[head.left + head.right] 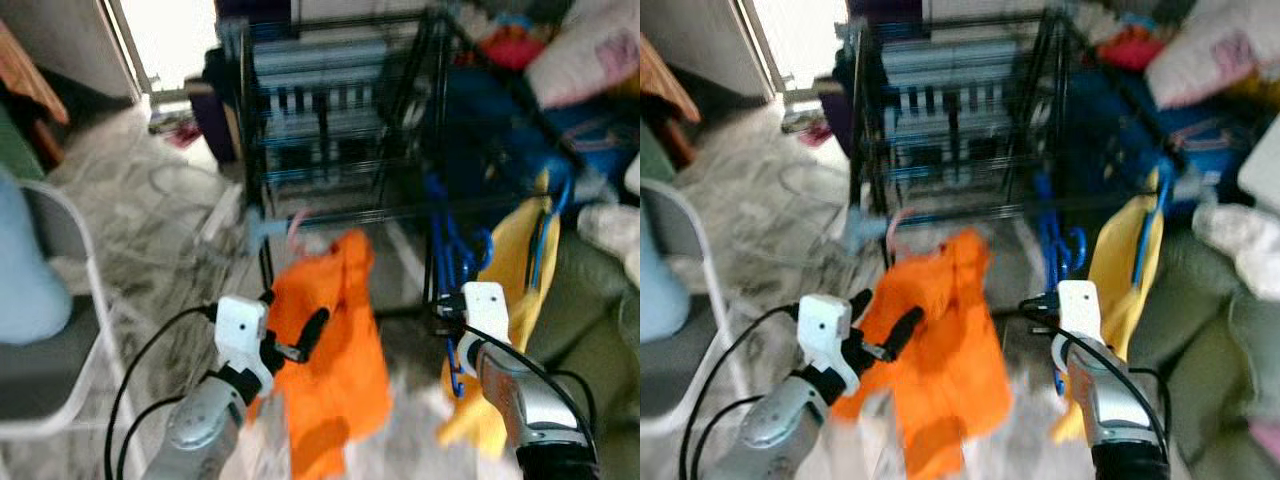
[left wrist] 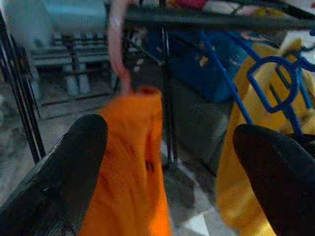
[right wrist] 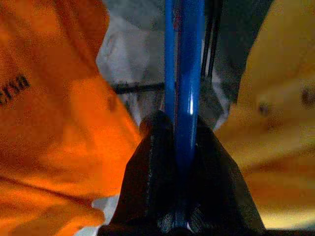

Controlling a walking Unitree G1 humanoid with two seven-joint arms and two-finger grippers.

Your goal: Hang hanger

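Note:
An orange garment (image 1: 335,340) hangs on a pink hanger (image 2: 117,49) whose hook sits over the near top rail of the black wire rack (image 1: 340,120). My left gripper (image 1: 292,318) is open just beside the garment's left edge, with nothing between its fingers (image 2: 64,172). My right gripper (image 3: 179,162) is shut on the thin bar of a blue hanger (image 3: 184,88), low at the rack's right corner (image 1: 445,320). Just right of it, a yellow garment (image 1: 510,270) hangs on another blue hanger (image 1: 545,230).
A grey chair with a white frame (image 1: 60,300) stands at the left. A green sofa (image 1: 590,310) is at the right, with pillows and clothes (image 1: 590,50) piled behind it. Cables lie on the marbled floor (image 1: 160,200) to the left of the rack.

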